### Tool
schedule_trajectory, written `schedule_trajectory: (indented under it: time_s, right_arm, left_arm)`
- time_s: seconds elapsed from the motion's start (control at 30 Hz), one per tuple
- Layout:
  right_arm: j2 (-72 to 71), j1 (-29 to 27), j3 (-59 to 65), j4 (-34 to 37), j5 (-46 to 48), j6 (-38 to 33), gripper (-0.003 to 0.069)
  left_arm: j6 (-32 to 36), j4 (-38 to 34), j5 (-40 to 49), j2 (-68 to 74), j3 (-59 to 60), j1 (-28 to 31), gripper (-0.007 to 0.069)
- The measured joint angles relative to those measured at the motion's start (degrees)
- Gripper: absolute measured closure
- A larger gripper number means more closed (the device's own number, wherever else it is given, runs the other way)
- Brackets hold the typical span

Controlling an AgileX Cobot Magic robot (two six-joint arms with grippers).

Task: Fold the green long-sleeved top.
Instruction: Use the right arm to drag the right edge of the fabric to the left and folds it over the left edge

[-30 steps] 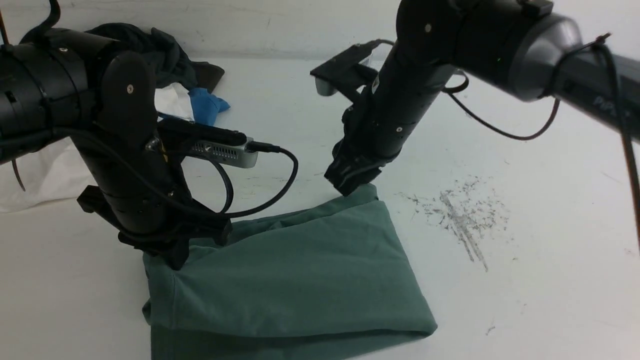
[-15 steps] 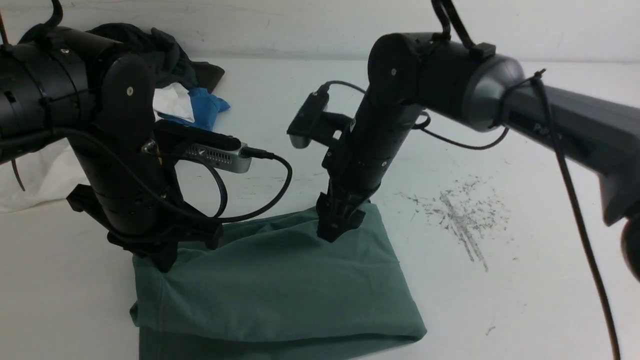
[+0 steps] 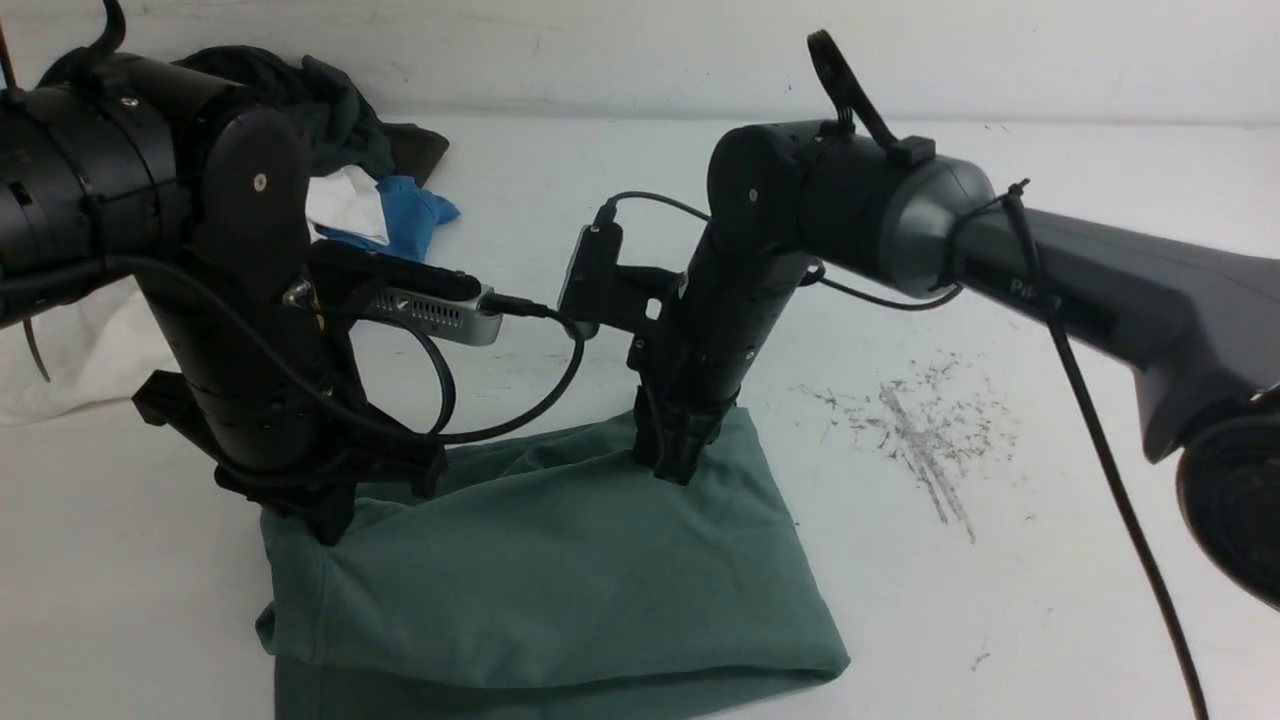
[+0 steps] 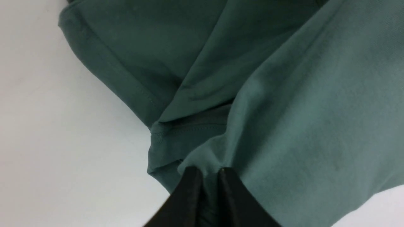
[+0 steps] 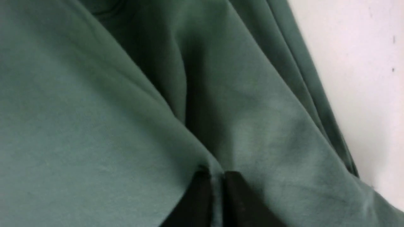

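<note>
The green long-sleeved top [image 3: 560, 590] lies folded into a thick block on the white table, near the front. My left gripper [image 3: 335, 520] is shut on the top's far left corner; in the left wrist view its black fingertips [image 4: 206, 171] pinch a tuck of green cloth [image 4: 284, 110]. My right gripper [image 3: 675, 470] stands on the top's far edge toward the right. In the right wrist view its tips [image 5: 214, 175] are pressed together with a fold of the green fabric [image 5: 94, 126] between them. The neck, sleeves and logo are hidden.
A heap of dark grey [image 3: 320, 110], white [image 3: 345, 205] and blue [image 3: 410, 210] garments lies at the back left. More white cloth [image 3: 70, 360] lies at the left edge. Grey scuff marks [image 3: 930, 430] streak the table to the right of the top.
The right arm dropped from above the top's far right corner onto its far edge, and its gripper closed on the cloth. The top slid slightly left. The left gripper kept its hold.
</note>
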Motion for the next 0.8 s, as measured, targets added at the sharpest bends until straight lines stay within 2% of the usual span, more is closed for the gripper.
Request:
schedule_trajectory:
  time_s: [0.13, 0.33, 0.6, 0.8]
  right_arm:
    - [0.0, 0.0, -1.43, -1.06, 1.08, 0.01, 0.0662]
    - [-0.11, 0.0, -6.93, -1.76, 1.84, 1.56, 0.0662]
    - [-0.03, 0.0, -9.3, -0.75, -5.31, 2.01, 0.0662]
    - [2.08, 0.28, -9.3, 1.98, -10.77, 3.12, 0.0662]
  left_arm:
    - [-0.48, 0.22, 0.0, -0.32, 0.0, 0.0, 0.0587]
    - [-4.9, 3.94, -0.27, -3.21, 0.0, 0.0, 0.0587]
    - [-6.35, 6.44, -0.64, -3.48, -0.07, 1.01, 0.0587]
    - [-6.49, 6.09, -0.69, -2.95, -0.07, 4.77, 0.0587]
